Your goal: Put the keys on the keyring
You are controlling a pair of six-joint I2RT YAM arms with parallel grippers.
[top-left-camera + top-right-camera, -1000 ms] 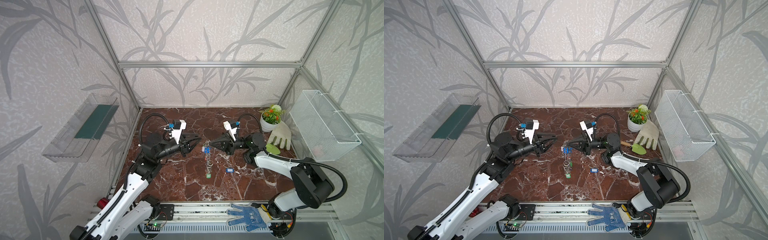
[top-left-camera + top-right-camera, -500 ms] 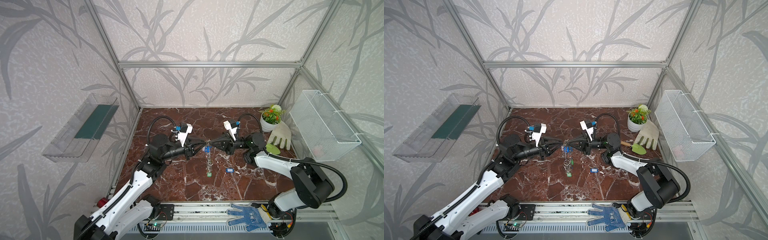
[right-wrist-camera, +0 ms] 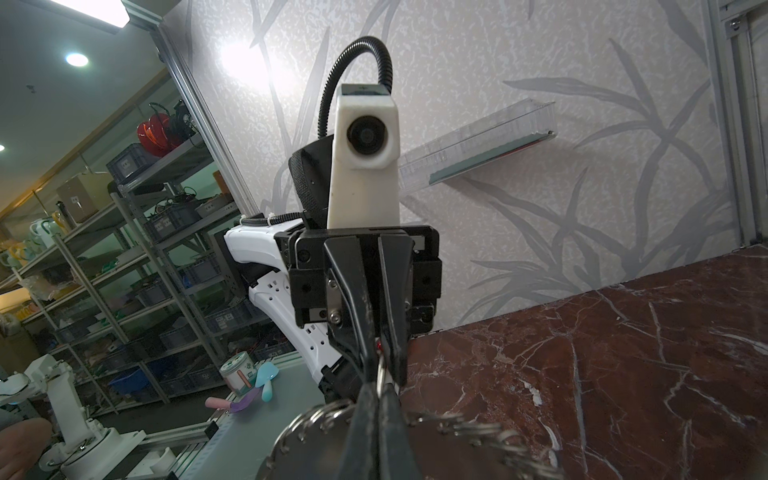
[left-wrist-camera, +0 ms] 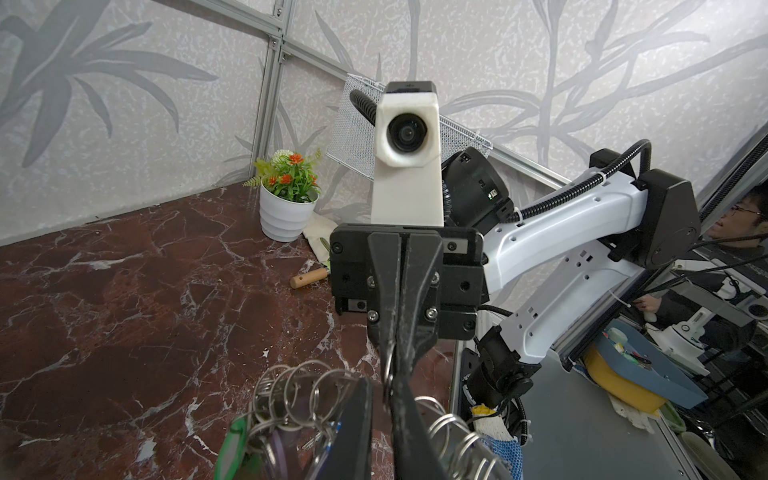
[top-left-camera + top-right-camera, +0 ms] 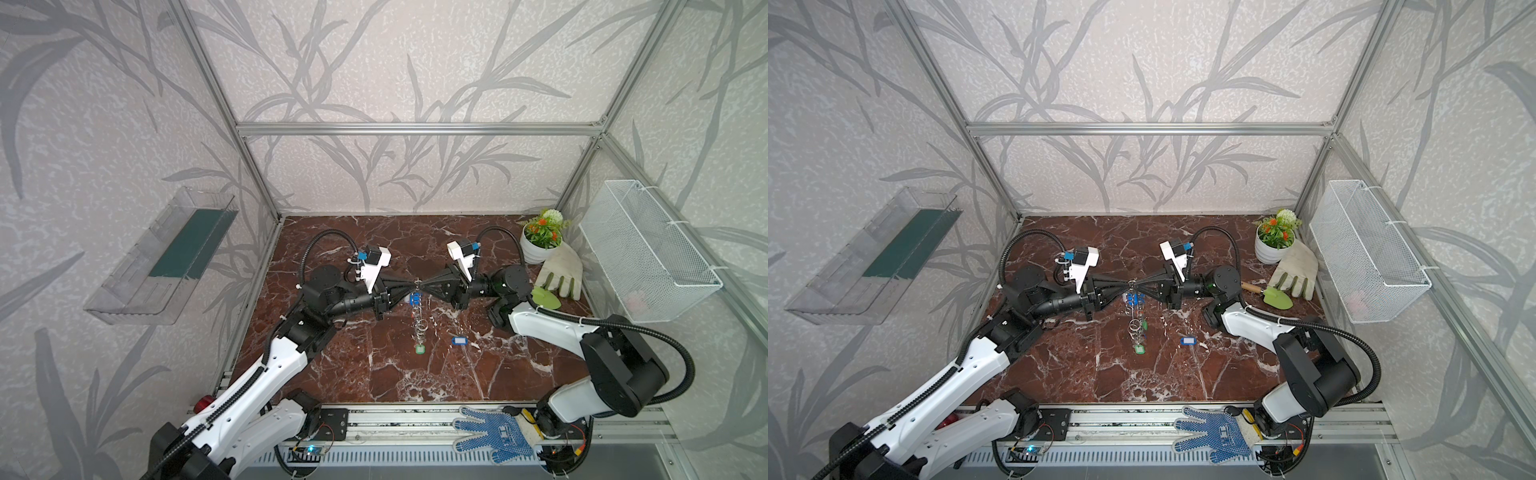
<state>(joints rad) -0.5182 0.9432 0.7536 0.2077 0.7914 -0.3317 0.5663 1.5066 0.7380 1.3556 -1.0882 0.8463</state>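
Grey keyring [image 5: 419, 316] hangs gripped at top by left tool [image 5: 413, 286] and right tool [image 5: 421, 286].

Light: bright, even, overhead | Shadows: soft | Glare: ceiling lamp [image 3: 116, 12] hotspot on wall [image 3: 245, 62], right wrist view | Blur: wrist-view foreground soft | Distortion: both top views bow at 3 and 9 o'clock

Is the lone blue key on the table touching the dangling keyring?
Apart. In both top views, bare tabletop shows between the blue key and the keyring.
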